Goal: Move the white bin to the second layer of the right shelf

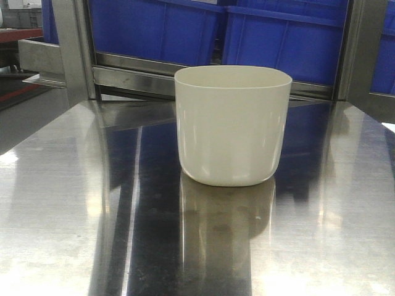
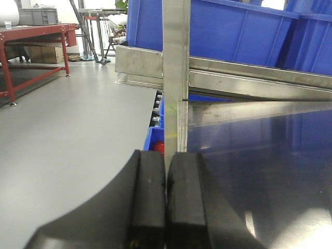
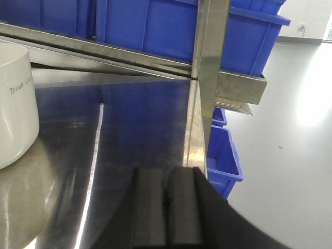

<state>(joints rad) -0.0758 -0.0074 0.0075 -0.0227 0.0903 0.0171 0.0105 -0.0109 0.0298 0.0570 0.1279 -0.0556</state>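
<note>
The white bin [image 1: 232, 125] stands upright on a shiny steel tabletop [image 1: 74, 203], a little right of centre in the front view. Its side also shows at the left edge of the right wrist view, white bin [image 3: 14, 106], with small grey lettering on it. My left gripper [image 2: 166, 158] is shut with nothing in it, over the table's left edge. My right gripper [image 3: 167, 174] is shut and holds nothing, near the table's right edge and well to the right of the bin. The right shelf second layer is out of view.
Blue crates [image 1: 203, 31] sit on a steel rack level [image 1: 136, 71] right behind the table. Steel uprights [image 1: 74, 49] flank the table's far corners. More blue crates [image 3: 223, 150] stand low to the right. A red-framed table [image 2: 36, 46] stands on the grey floor far left.
</note>
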